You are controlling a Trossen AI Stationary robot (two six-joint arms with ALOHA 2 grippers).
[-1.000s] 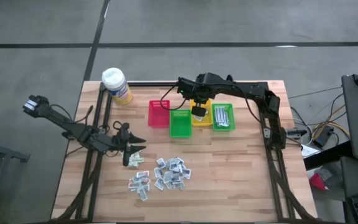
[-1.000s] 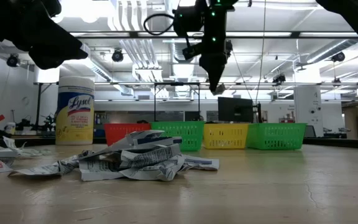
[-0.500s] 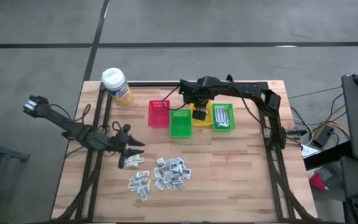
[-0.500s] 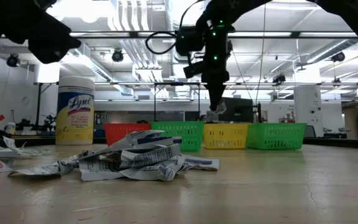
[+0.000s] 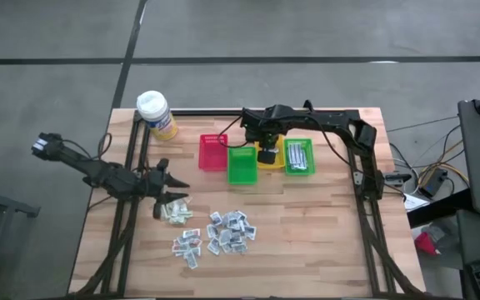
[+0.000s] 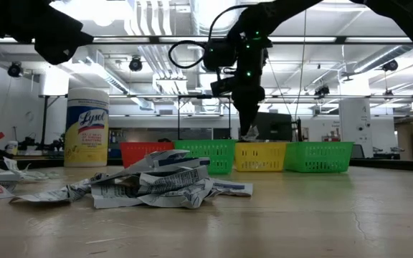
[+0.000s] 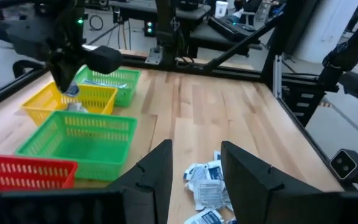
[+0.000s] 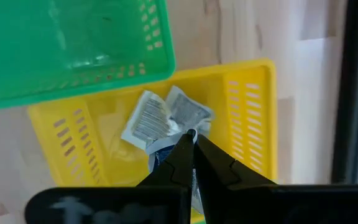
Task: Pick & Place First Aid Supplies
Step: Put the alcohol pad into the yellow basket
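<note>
Yellow basket [image 5: 271, 160] near the top middle of the high view has the right gripper [image 5: 267, 154] over it, fingers pinched together on a small white packet [image 8: 166, 149]. The left gripper [image 5: 167, 198], fingers apart, hangs at centre left by the pile of packets [image 5: 220, 232] on the wooden table [image 5: 323, 233].

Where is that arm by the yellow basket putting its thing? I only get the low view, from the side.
Observer: The right gripper is pinched shut on a packet, directly above the yellow bin.
Operator: Is that bin empty?
Observer: No. A barcoded packet shows inside it.
Operator: What about the other arm?
Observer: The left gripper is open, hovering over loose packets at the edge of the pile on the table.
</note>
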